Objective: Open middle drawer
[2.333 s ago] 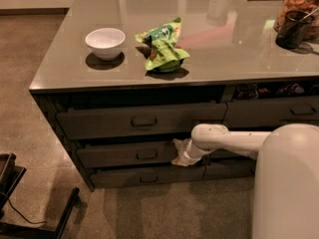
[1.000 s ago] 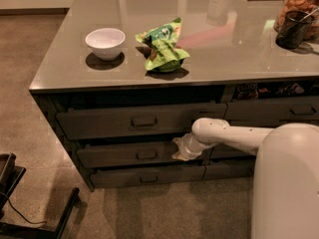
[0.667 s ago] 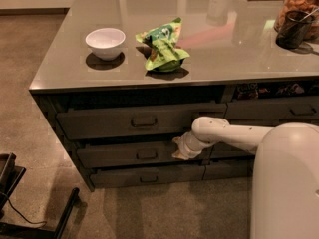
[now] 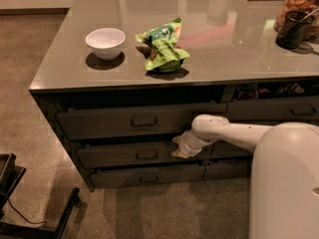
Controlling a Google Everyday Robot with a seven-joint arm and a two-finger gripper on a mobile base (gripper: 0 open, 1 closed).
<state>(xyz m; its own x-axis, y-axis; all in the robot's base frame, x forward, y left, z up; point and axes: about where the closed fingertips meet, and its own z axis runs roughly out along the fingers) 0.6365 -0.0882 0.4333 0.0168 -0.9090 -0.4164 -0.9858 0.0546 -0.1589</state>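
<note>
The middle drawer (image 4: 112, 156) — a matte grey-brown front with a rectangular loop handle (image 4: 146, 155) — sits second in the stack under the glossy countertop (image 4: 229, 54). The pale gripper (image 4: 182, 147) is at its right end; whether it is clamped cannot be told. Above sit a round white bowl (image 4: 105, 43) and a crumpled green bag (image 4: 163, 46).

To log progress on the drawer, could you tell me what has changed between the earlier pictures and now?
Very little. The gripper, at the right end of the middle drawer front, edged slightly upward. The drawer itself shows no clear movement, and nothing was visibly grasped or released. The white bowl and green bag stayed put.
</note>
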